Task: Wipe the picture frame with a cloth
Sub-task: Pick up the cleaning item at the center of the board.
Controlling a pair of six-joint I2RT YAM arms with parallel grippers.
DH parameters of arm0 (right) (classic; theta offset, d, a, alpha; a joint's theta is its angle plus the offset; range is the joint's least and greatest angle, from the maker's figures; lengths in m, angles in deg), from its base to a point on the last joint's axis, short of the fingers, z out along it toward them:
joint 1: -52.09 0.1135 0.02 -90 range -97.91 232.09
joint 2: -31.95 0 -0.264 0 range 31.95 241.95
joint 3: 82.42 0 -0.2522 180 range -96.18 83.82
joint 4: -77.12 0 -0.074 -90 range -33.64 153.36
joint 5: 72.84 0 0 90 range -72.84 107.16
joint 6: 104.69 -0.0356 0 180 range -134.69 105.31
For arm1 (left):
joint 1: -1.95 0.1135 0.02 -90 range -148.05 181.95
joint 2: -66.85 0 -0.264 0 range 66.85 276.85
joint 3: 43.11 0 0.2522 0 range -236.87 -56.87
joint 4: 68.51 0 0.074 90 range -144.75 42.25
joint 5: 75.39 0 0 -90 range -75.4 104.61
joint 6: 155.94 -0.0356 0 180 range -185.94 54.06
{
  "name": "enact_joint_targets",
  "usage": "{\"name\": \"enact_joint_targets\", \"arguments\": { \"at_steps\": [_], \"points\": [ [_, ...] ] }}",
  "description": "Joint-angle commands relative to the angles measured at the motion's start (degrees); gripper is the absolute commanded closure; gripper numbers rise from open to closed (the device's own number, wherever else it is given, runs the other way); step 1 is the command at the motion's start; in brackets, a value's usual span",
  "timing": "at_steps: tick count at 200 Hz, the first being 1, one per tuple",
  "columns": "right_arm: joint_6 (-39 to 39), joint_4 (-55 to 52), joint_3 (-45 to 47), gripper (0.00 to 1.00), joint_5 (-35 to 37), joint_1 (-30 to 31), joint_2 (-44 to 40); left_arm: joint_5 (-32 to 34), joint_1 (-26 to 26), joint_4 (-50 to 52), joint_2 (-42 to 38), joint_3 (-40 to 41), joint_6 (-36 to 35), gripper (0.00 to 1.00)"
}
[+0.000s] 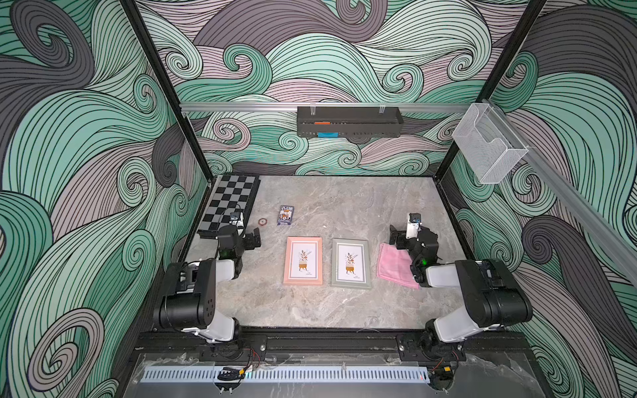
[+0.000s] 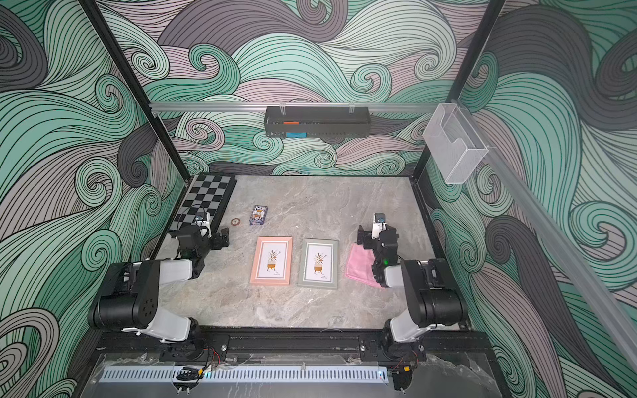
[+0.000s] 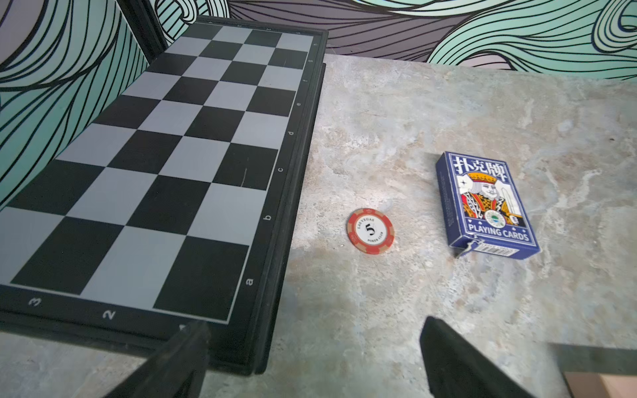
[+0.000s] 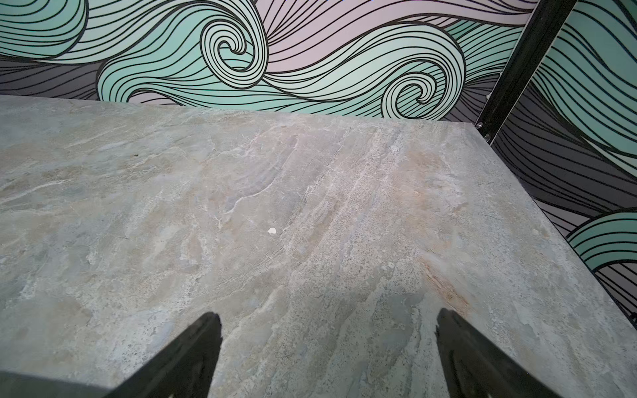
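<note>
At lower right of centre in a top view, the cloth (image 1: 393,263) lies flat on the table (image 1: 344,206), just beside the grey frame (image 1: 351,263). The right gripper (image 1: 396,236) hangs near the cloth's upper edge with its jaws spread and empty. The left gripper (image 1: 253,237) is likewise spread.

Likely step: take the cloth. Lower onto an exposed edge, pinch a fold, and lift clear of the frame.

Count:
- Two frames: the grey frame and the pink frame (image 1: 303,261).
- One cloth.
- One chessboard (image 1: 229,203).
- One chip (image 1: 263,221).
- One card deck (image 1: 285,215).

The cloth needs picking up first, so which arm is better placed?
Right: the right fingers, open, hover by the cloth; the left fingers sit beyond the pink frame and grey frame.
</note>
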Motion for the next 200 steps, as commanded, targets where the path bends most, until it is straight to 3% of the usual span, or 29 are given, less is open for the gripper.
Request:
{"name": "enact_joint_targets", "arguments": {
  "at_steps": [1, 200],
  "points": [
    [0.52, 1.09, -0.82, 0.01, 0.25, 0.31, 0.53, -0.61, 0.30, -0.92, 0.64, -1.70, 0.70, 0.01],
    [0.02, 0.65, -1.00, 0.01, -1.61, -0.52, 0.53, -0.62, 0.32, -0.94, 0.68, -1.70, 0.70, 0.01]
  ]
}}
